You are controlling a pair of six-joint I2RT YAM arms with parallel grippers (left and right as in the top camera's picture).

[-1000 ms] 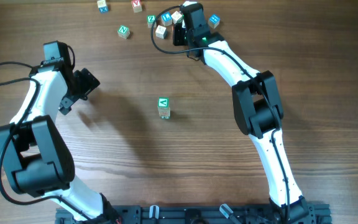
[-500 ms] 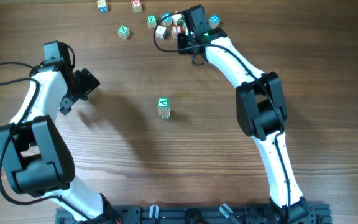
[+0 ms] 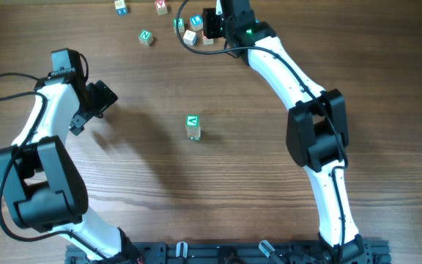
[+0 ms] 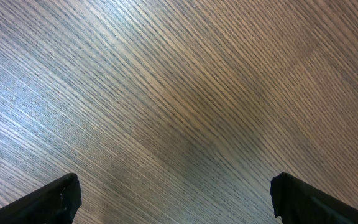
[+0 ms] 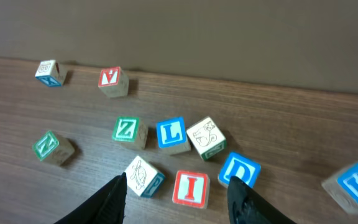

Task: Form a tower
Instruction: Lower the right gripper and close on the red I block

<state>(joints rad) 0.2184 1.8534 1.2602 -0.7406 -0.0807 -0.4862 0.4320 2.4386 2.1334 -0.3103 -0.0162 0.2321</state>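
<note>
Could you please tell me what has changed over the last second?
The right arm lifted the right gripper almost straight up above the loose cubes. The gripper now stands open high above the red I cube, holding nothing. The tower and the open left gripper stayed as they were.

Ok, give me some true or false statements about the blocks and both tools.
The left tool is open over bare table. True.
The right tool grips the blue L cube. False: it is open and empty; that cube lies loose.
The tower stands mid-table, green letter on top. True.
In the right wrist view, the green Z cube lies right of the blue L cube. False: it lies left.
</note>
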